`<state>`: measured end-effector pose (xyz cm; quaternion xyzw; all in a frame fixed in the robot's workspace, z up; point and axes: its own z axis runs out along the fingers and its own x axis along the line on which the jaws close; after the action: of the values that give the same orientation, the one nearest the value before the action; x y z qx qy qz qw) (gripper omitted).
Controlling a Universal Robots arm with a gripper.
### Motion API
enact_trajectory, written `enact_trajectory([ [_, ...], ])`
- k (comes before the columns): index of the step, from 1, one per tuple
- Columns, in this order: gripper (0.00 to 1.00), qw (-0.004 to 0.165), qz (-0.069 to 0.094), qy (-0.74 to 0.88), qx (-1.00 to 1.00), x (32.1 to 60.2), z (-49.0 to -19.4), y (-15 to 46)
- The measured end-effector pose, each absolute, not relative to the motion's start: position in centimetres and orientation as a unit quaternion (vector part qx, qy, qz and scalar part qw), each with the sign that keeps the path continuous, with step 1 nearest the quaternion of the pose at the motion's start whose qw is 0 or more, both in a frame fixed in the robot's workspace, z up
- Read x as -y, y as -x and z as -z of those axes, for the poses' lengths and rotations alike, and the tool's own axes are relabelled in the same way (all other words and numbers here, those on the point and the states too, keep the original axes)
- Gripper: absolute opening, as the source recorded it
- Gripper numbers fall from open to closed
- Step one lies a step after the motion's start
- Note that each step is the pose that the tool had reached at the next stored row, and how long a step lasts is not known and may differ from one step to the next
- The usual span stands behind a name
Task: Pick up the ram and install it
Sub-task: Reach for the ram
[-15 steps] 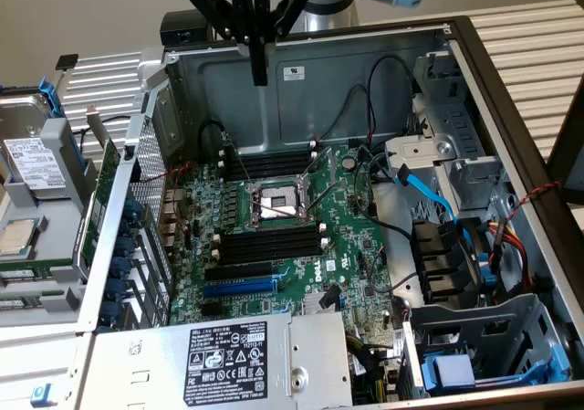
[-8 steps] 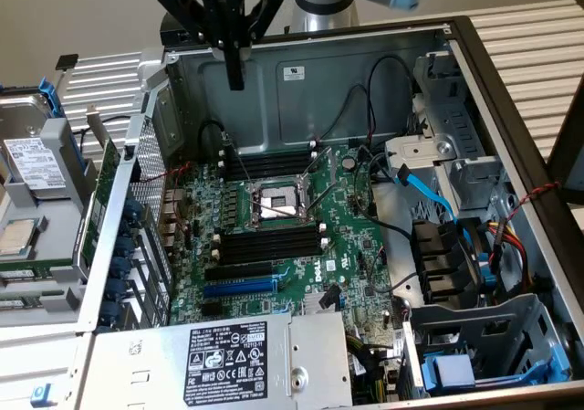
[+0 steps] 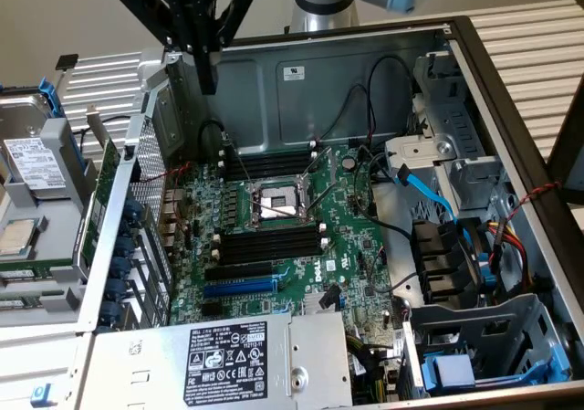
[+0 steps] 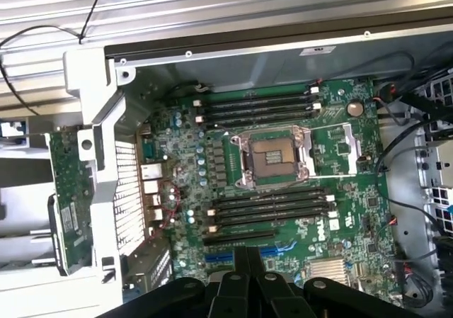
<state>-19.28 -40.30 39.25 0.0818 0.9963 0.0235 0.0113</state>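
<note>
The ram [image 3: 94,211] sticks are long, thin green boards lying in the grey tray outside the open computer case, at the exterior view's far left. My gripper [image 3: 208,79] hangs high above the case's back corner, fingers shut together with nothing between them. In the wrist view the gripper [image 4: 245,260] sits over the motherboard's near edge. Black memory slots [image 3: 269,242] lie on both sides of the CPU socket [image 3: 274,202]; the wrist view shows the same memory slots [image 4: 272,208] with nothing in them.
A hard drive [image 3: 32,159] and a tray sit outside the case at the exterior view's left. A power supply [image 3: 228,360] covers the case's near side. A blue expansion slot [image 3: 239,287] is on the motherboard; a blue cable [image 3: 424,191] and drive cages [image 3: 474,337] crowd the right.
</note>
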Motion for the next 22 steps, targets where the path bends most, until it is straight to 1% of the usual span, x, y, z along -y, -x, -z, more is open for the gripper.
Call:
enact_trajectory([
  [10, 0.11, 0.011, -0.024, -0.082, -0.996, 40.6, -39.2, 22.1],
  [22, 0.11, 0.011, -0.027, -0.082, -0.996, 41.4, -39.2, 27.5],
])
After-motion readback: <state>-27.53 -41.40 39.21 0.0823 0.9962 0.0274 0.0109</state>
